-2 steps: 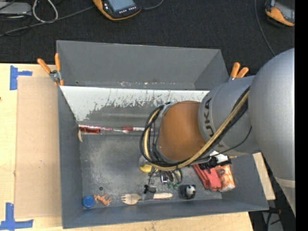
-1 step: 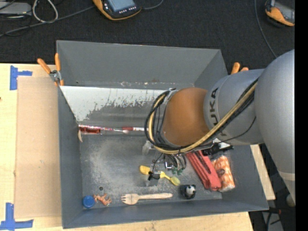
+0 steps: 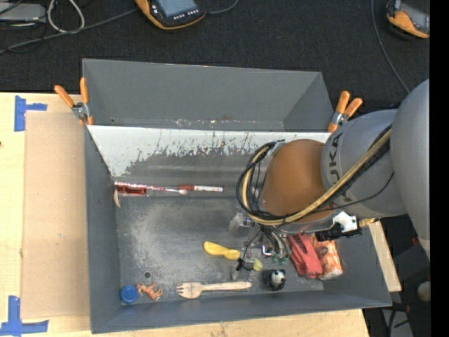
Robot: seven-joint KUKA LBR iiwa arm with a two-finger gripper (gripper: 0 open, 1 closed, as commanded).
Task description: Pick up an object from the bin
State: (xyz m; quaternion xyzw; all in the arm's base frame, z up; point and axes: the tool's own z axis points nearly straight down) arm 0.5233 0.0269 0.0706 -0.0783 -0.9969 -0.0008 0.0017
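My gripper point(image 3: 247, 258) hangs low in the front right part of the bin, below the arm's orange cover. Its tip is right beside the right end of a small yellow curved piece point(image 3: 219, 250) on the bin floor. Just in front of it lies a pale wooden fork point(image 3: 210, 287), pointing left. A small black and white ball point(image 3: 276, 279) rests to the gripper's front right. A red crumpled packet point(image 3: 314, 258) lies to its right, partly under the arm.
A blue cap point(image 3: 128, 295) and a small orange figure point(image 3: 149, 291) sit in the front left corner. A long red and white stick point(image 3: 168, 188) lies along the back wall's foot. The arm covers the bin's right side.
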